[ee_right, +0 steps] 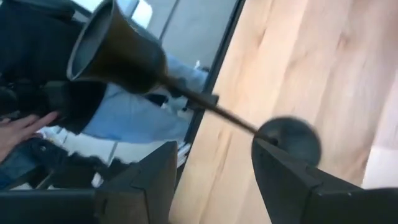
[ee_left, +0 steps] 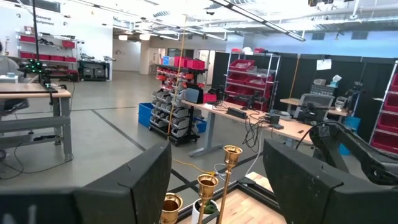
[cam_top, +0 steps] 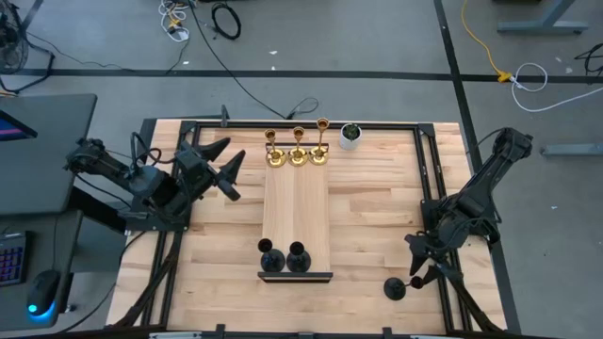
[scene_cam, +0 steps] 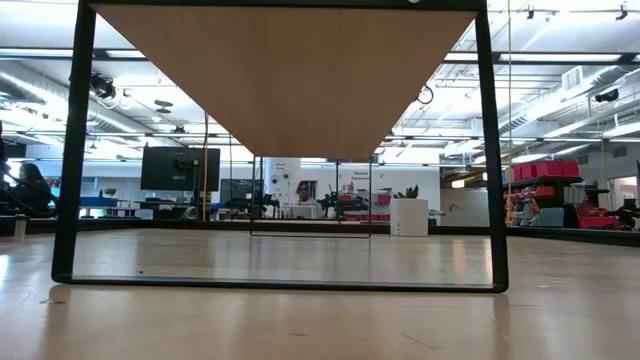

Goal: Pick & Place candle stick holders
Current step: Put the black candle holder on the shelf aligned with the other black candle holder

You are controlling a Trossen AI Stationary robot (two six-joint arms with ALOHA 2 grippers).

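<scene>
Three gold holders (cam_top: 298,151) stand upright in a row at the far end of a raised wooden board (cam_top: 297,212); they also show in the left wrist view (ee_left: 207,183). Two black holders (cam_top: 285,256) stand at the board's near end. A third black holder (cam_top: 396,287) stands upright on the table near the right front. Its flared base (ee_right: 118,53) rests on the table and its cup end (ee_right: 292,140) is by my right gripper. My right gripper's fingers (ee_right: 214,149) are apart. My left gripper (cam_top: 229,168) is open and empty, left of the gold row. My right gripper has the black holder's cup end (ee_right: 292,140) right beside one fingertip (ee_right: 268,152), outside the gap between the fingers. The thin stem (ee_right: 217,112) runs slantwise past the gap. I cannot tell whether the finger touches the holder.
A small white pot with a dark green centre (cam_top: 350,135) stands right of the gold row. A black frame (cam_top: 424,188) runs along the table's edges. Beyond the table's edge, a person's hand (ee_right: 18,130) and jeans (ee_right: 134,118) show in the right wrist view.
</scene>
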